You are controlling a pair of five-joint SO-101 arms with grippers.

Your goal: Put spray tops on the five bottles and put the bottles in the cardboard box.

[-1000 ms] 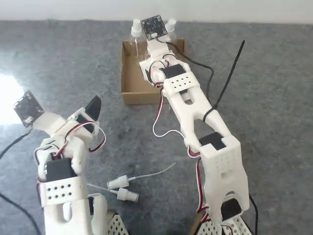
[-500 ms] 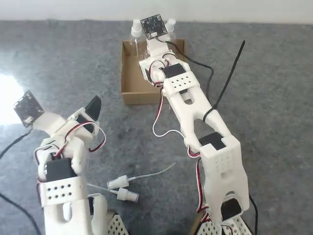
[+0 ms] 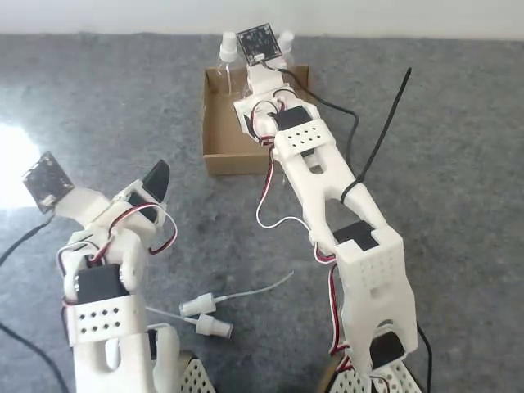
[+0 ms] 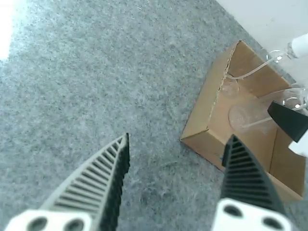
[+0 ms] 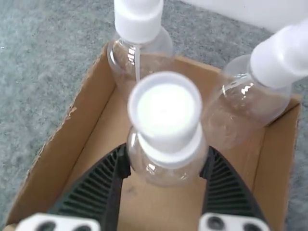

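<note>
I see my right gripper (image 5: 164,161) clamped around a capped bottle (image 5: 163,115) inside the cardboard box (image 5: 72,139) beside two other bottles (image 5: 139,48), while my left gripper (image 4: 175,149) hangs spread open above the grey table (image 4: 72,72).

Cardboard box (image 5: 72,144): brown, matt paper board, raw fibrous edges. Inside it, clear glossy plastic, and the bottle (image 5: 163,171) nearest the box's middle throws bright glints. Its spray top (image 5: 166,108) is smooth white plastic with a soft sheen. Either side of that bottle, the right gripper (image 5: 166,153) shows dull black ribbed plastic. The left gripper (image 4: 179,138), outside the box, has the same ribbed black. Around the box the table (image 4: 72,72) is grey, mottled, grainy and matt.
</note>
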